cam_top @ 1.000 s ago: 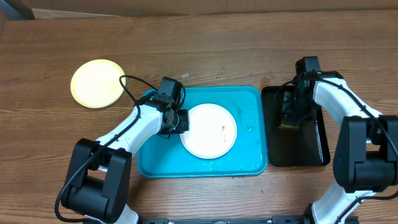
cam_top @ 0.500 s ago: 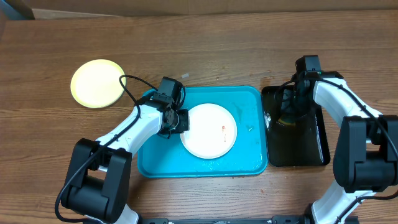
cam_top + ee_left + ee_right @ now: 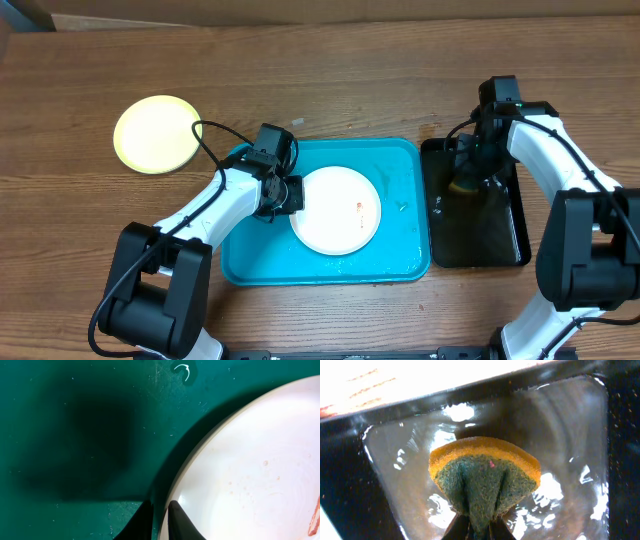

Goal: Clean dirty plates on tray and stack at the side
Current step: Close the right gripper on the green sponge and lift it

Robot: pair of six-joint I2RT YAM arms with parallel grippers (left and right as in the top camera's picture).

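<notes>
Left tool [image 3: 292, 194] at left rim of white plate [image 3: 342, 215] on turquoise tray [image 3: 400, 165]; yellow-green plate [image 3: 155, 134] apart on table [image 3: 330, 70].

From overhead you are looking straight down on part of the brown wooden worktop [image 3: 320, 80]. Your left wrist camera is pointing down, very near, at the large turquoise plastic tray [image 3: 75, 410] and round white plate [image 3: 250, 475]; your right is facing the yellow-and-green sponge [image 3: 485, 475] over the narrow black tray [image 3: 570, 425]. Overhead is covering both.
</notes>
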